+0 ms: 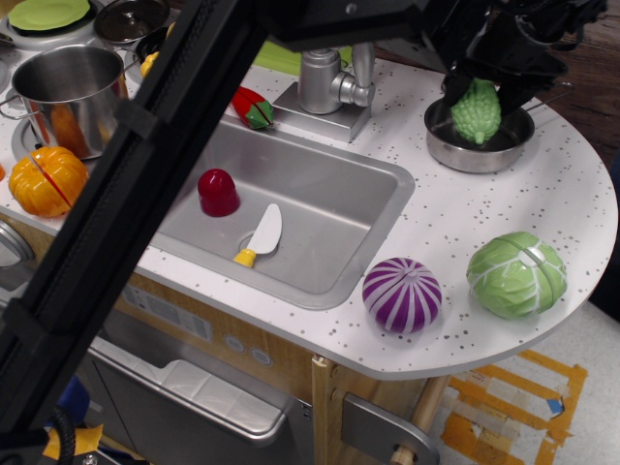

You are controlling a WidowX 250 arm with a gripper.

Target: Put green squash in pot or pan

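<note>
The bumpy bright green squash [477, 110] hangs upright over the small shallow steel pan [462, 156] at the back right of the counter, its lower tip inside the pan's rim. My black gripper [481, 85] comes down from the top right and is shut on the squash's upper end. Whether the tip touches the pan's bottom I cannot tell.
A pale green cabbage [516, 274] and a purple striped onion [402, 294] sit near the front edge. The sink [320, 208] holds a red piece [218, 192] and a toy knife [259, 236]. Faucet [329, 82], tall steel pot [70, 95] and orange pumpkin [44, 180] stand left.
</note>
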